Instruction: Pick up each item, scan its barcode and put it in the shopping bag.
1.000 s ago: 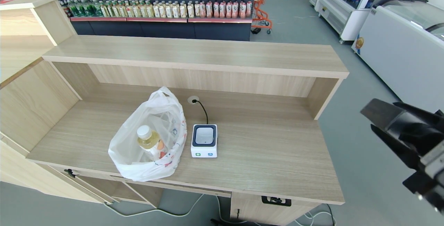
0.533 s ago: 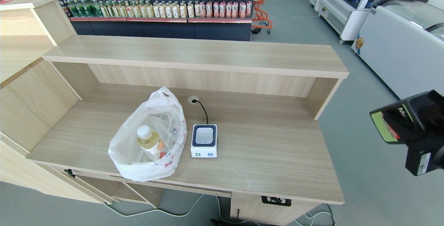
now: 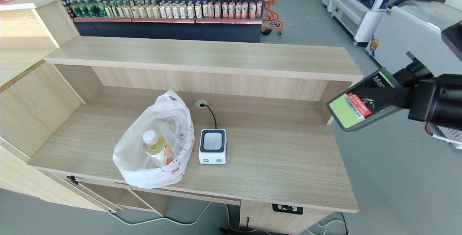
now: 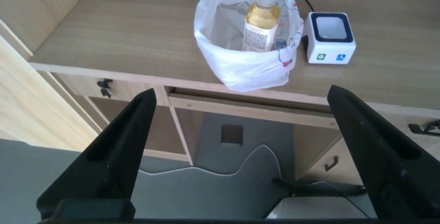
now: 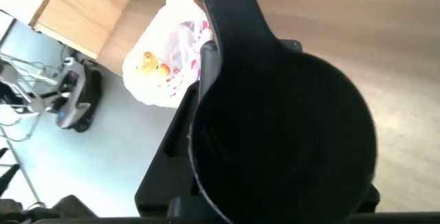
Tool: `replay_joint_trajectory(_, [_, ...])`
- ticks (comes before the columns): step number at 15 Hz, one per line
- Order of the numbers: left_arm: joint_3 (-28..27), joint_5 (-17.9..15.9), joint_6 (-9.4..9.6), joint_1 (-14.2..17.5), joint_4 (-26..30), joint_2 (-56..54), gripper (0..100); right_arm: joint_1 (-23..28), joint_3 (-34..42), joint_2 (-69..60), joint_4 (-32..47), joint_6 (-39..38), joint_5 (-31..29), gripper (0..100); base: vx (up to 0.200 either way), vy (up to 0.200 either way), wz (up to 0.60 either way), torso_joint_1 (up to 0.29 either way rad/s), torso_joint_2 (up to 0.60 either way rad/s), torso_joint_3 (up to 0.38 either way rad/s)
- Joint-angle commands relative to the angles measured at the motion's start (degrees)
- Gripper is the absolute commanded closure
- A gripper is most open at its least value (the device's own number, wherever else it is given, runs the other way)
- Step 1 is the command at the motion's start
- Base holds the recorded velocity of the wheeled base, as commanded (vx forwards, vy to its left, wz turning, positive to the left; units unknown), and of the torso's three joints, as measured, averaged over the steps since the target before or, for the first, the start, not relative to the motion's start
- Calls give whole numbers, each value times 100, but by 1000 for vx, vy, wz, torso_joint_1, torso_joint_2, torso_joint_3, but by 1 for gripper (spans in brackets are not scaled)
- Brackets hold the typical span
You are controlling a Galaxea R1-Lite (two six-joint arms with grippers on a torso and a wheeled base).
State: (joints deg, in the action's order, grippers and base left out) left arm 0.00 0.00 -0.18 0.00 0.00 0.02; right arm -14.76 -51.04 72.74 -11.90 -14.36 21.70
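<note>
Item: dark container (image 3: 343, 114), its far end hiding behind the right gripper (image 3: 382, 96), which is clamping it (shape hard to judge). A green-and-red label is facing up. The container is hanging in the air off the counter's (image 3: 281, 155) right end, well apart from the scanner (image 3: 213, 146) and shopping bag (image 3: 126, 152). The left gripper (image 4: 242, 107) is gaping, grasping nothing.
</note>
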Motion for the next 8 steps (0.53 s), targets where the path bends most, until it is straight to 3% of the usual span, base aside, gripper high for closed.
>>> replay_joint_trajectory(1, [-9,0,1,0,0,-2,0,395,165,750,-375,-612,238,100,0,0,0,0,0,0])
replay_joint_trajectory(3, [0,0,1,0,-9,-2,0,395,446,908,-788,-691,238,100,0,0,0,0,0,0])
replay_joint_trajectory(8, [0,0,1,0,0,-2,0,386,736,838,-823,-638,221,100,0,0,0,0,0,0])
